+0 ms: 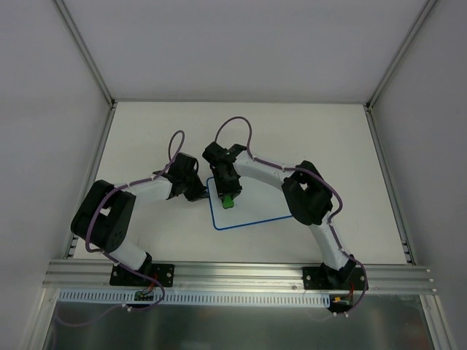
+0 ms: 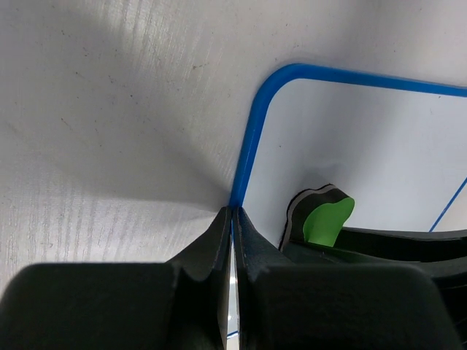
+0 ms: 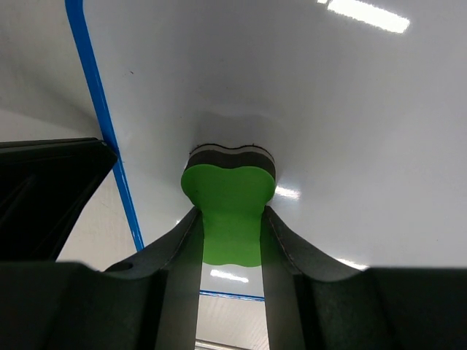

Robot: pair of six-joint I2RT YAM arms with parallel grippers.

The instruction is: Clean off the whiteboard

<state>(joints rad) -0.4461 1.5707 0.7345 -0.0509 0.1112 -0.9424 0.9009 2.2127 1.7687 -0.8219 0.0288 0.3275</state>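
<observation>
whiteboard (image 1: 252, 210) flat at mid counter, long axis left to right. right fingers (image 3: 230, 219) clamped on green eraser (image 3: 228, 186), pressed onto the board's left part, rest of the surface stretching right. left fingers (image 2: 232, 219) together, pinning its left edge.

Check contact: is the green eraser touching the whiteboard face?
Touching. The right wrist view shows the green eraser with its dark felt edge flat against the whiteboard, with no gap visible between them.
</observation>
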